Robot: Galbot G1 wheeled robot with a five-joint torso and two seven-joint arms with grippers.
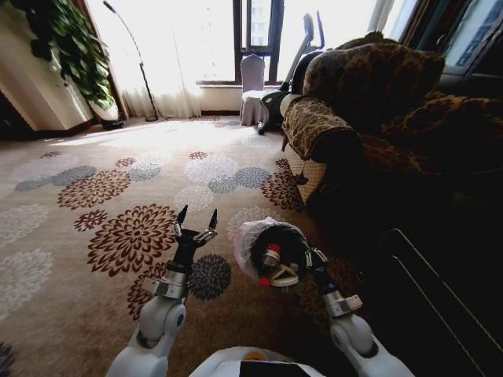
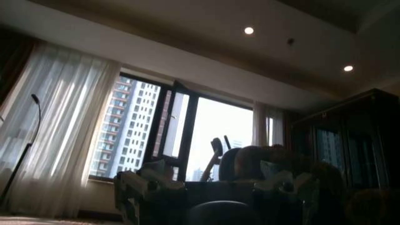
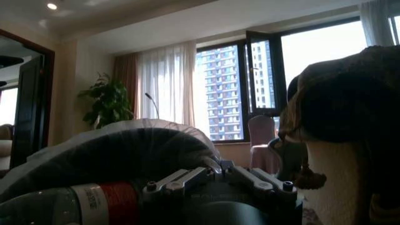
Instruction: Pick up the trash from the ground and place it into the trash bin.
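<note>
The trash bin [image 1: 245, 236], black with a pale liner bag, stands on the patterned carpet just ahead of me. Inside lie a clear bottle with a red cap [image 1: 271, 255], a white flat piece [image 1: 284, 275] and a small red bit [image 1: 265, 281]. My right gripper [image 1: 308, 256] sits at the bin's right rim. In the right wrist view the liner [image 3: 125, 129] arches overhead and a clear bottle with a red label [image 3: 75, 204] lies right beside that gripper [image 3: 218, 180]. My left gripper [image 1: 196, 221] is raised left of the bin, open and empty, its fingers [image 2: 140, 183] pointing up.
A leopard-patterned sofa [image 1: 354, 102] runs along the right, close behind the bin. Dark furniture [image 1: 440, 298] fills the lower right. A covered chair [image 1: 253, 86], a floor lamp [image 1: 141, 71] and a plant [image 1: 71, 47] stand by the window. Open carpet [image 1: 94, 236] lies to the left.
</note>
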